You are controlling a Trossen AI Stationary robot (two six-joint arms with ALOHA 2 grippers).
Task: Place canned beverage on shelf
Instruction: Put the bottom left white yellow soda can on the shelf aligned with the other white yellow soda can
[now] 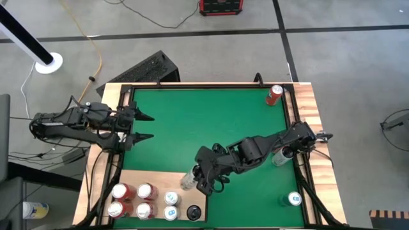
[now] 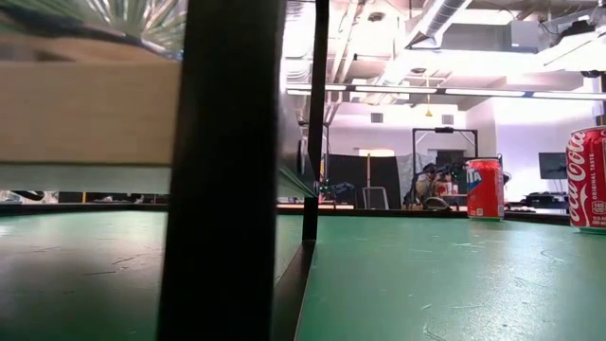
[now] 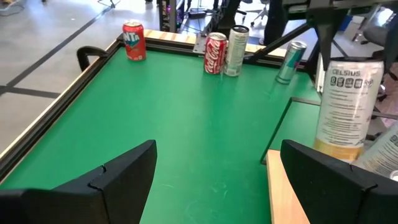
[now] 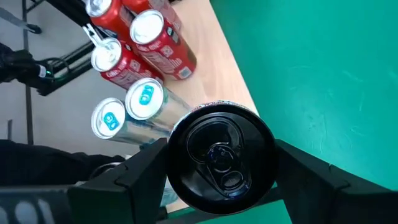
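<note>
Carrying a can (image 4: 221,158) clamped in our right gripper (image 4: 217,163) above the shelf (image 1: 160,181); next, lower it beside the others. Left gripper (image 1: 146,128) waits, jaws apart.

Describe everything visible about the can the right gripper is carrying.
The can is a tall, slim Celsius drink with a pale label and a black top whose pull tab is unopened. It looks like aluminium. The right gripper holds it tilted, one dark finger on each side near the top. In the high view it is over the shelf edge, beside the cans standing there; whether its base touches is not visible.
</note>
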